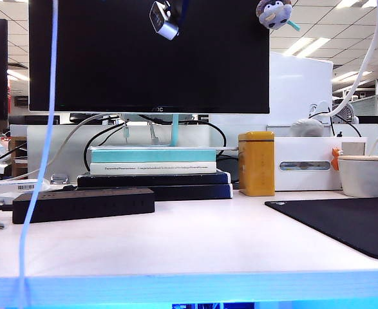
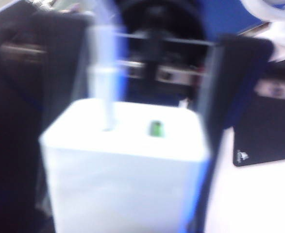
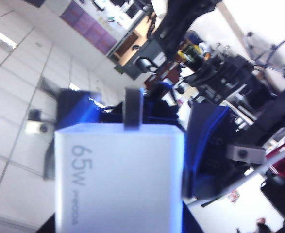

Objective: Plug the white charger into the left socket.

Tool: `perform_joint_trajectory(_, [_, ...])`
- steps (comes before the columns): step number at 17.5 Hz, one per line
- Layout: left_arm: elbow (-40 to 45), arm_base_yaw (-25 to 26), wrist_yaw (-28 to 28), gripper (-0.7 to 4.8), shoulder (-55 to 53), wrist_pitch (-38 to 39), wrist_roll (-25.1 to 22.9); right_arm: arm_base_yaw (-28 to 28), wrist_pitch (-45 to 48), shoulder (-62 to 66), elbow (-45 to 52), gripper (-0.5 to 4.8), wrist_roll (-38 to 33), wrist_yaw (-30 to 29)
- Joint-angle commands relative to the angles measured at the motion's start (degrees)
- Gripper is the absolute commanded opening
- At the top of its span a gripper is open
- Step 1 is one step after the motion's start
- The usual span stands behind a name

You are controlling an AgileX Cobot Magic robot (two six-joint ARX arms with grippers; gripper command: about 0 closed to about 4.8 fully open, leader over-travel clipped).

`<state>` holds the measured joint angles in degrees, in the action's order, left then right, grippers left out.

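Both grippers clamp the white charger [image 2: 127, 165]: left gripper [image 2: 132, 145] taking over from right gripper [image 3: 118, 160], probably to aim the prongs at the power strip [image 1: 84, 204].

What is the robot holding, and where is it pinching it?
Both grippers hold the white charger. The left gripper pinches its sides near the cable end. The right gripper grips its flat sides, beside the prong.

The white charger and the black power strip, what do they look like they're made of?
White charger: apparently smooth, slightly glossy plastic, its even white faces catching light between the left tool's fingers. In the right wrist view, printed grey lettering and a dark prong. Power strip: likely matte black plastic, a dull casing without reflections.
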<state>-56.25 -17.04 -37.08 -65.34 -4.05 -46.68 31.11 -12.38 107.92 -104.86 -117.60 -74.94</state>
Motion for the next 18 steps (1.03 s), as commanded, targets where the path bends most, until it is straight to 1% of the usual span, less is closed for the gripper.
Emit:
perform_joint_trajectory(1, [-0.22, -0.04, 0.42, 0.78, 0.24, -0.74, 0.61, 0.17, 1.09, -0.61, -0.39, 1.75, 0.22, -0.61])
perform_joint_trajectory(3, [-0.22, -0.04, 0.20, 0.81, 0.24, -0.79, 0.61, 0.17, 1.09, -0.61, -0.39, 1.75, 0.63, -0.37])
perform_joint_trajectory(4, [-0.22, -0.04, 0.20, 0.81, 0.24, -0.79, 0.61, 0.17, 1.07, -0.59, -0.37, 1.75, 0.63, 0.79])
perform_joint_trajectory(9, [-0.22, -0.04, 0.15, 0.81, 0.24, -1.20, 0.63, 0.17, 1.07, -0.59, -0.37, 1.75, 0.63, 1.27])
perform_joint_trajectory(11, [-0.22, -0.04, 0.17, 0.81, 0.24, -1.20, 0.66, 0.17, 1.05, -0.59, -0.37, 1.75, 2.60, 6.32])
perform_joint_trajectory(12, [-0.22, -0.04, 0.17, 0.81, 0.24, -1.18, 0.66, 0.31, 1.07, -0.59, -0.37, 1.75, 2.56, 9.94])
perform_joint_trajectory(13, [-0.22, -0.04, 0.17, 0.81, 0.24, -1.16, 0.81, 0.31, 1.07, -0.59, -0.37, 1.74, 2.54, 10.73])
perform_joint_trajectory(16, [-0.22, -0.04, 0.17, 0.81, 0.24, -1.16, 1.57, 0.31, 1.11, -0.59, -0.37, 1.75, 2.95, 9.90])
perform_joint_trajectory(17, [-0.22, -0.04, 0.04, 0.81, 0.24, -1.16, 1.70, 0.31, 1.25, -0.59, -0.37, 1.76, 4.72, 7.87])
perform_joint_trajectory(18, [-0.22, -0.04, -0.28, 0.81, 0.24, -1.20, 1.70, 0.31, 1.25, -0.59, -0.37, 1.79, 8.28, 4.31])
